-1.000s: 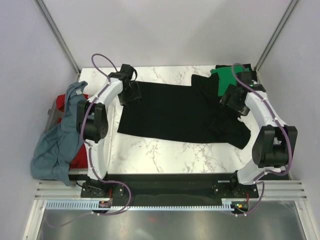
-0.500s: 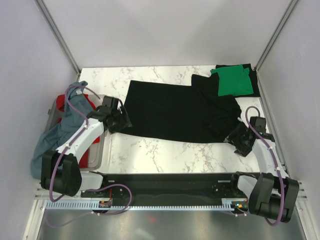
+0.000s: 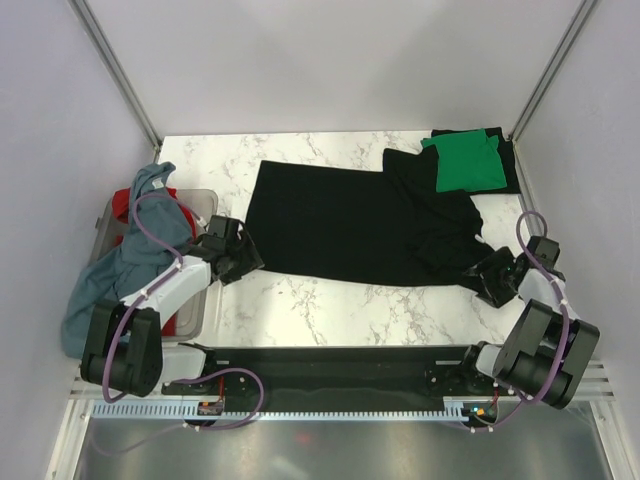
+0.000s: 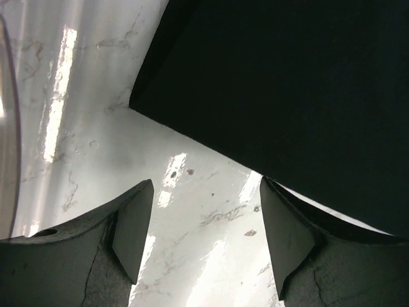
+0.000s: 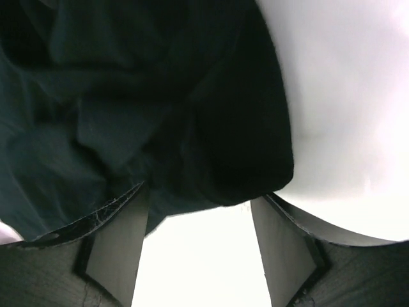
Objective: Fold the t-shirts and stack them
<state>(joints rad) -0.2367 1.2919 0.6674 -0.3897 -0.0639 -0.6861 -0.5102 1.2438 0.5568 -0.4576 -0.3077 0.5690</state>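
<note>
We see the black shirt [image 3: 350, 225] spread mid-table [image 3: 320, 300], the green shirt [image 3: 465, 163] folded at 1 o'clock, and the grey-blue shirt [image 3: 115, 270] and red shirt [image 3: 125, 205] over the bin [image 3: 197, 300] at 9 o'clock. Our left gripper [image 4: 206, 192] gapes wide over bare table at the black shirt's 8 o'clock corner. Our right gripper [image 5: 198, 198], also wide, holds nothing at its crumpled 4 o'clock edge.

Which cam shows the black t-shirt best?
Top external: the whole black t-shirt lies spread across the table, its right end rumpled. The left wrist view shows only one flat corner of it, and the right wrist view shows only dark bunched folds up close.
</note>
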